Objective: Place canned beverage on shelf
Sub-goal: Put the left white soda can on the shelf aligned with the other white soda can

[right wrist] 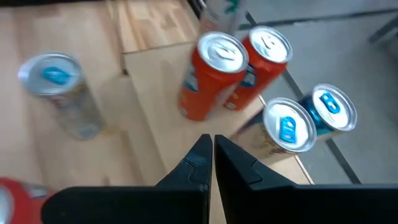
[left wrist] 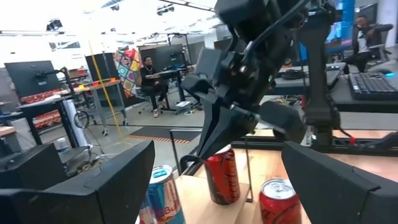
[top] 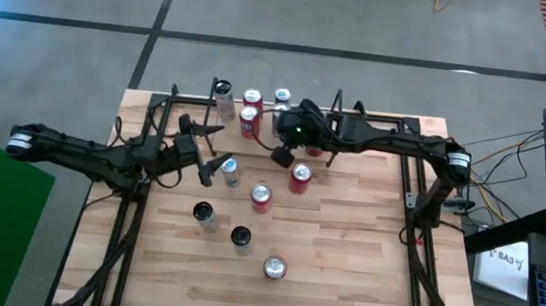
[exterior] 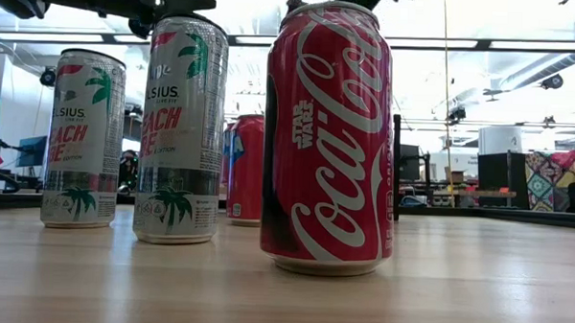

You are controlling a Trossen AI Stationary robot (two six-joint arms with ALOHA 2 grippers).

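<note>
A grey concrete floor [top: 386, 23] crossed by dark lines surrounds the table, while bright ceiling strip lights [exterior: 522, 43] hang over cluttered office desks [left wrist: 74, 93] beyond.

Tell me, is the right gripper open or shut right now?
Shut: the right gripper shows its fingers pressed together, holding nothing, above the shelf.

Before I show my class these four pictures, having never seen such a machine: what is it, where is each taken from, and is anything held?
Two dark robot arms work at a wooden table. One picture looks down from above, one sits at table height, two ride on the wrists. Cans stand loose on the table; several already stand on the shelf at the far edge. The right tool is shut and empty, above the shelf's cans. The left tool is open, holding nothing, beside a blue can.
</note>
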